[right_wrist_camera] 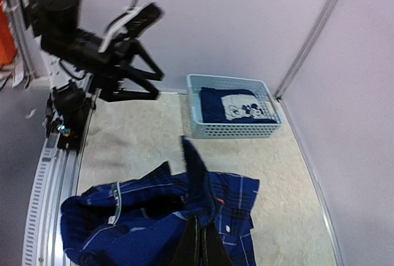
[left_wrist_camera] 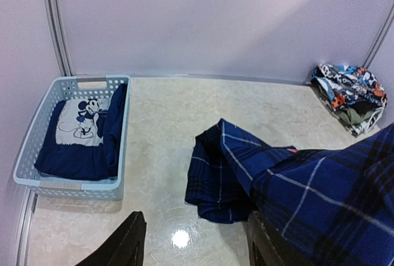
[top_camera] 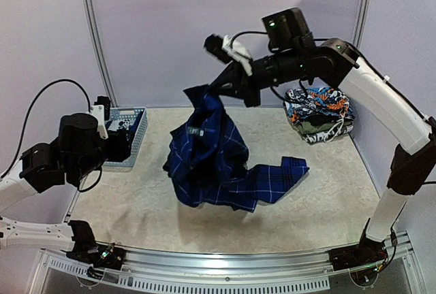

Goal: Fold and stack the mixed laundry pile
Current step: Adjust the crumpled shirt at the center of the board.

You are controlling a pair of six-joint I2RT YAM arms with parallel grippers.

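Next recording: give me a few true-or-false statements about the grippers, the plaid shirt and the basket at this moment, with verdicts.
1. The right gripper holds the blue-and-black plaid shirt up by one end while its other end lies on the table. True.
2. The left gripper is shut on the plaid shirt. False: its fingers stand apart and hold nothing.
3. A navy T-shirt with a pale cartoon print lies inside the light-blue slotted plastic basket. True.
4. The basket stands in the table's far right corner. False: it stands at the far left. The far right corner holds a heap of multicoloured garments.
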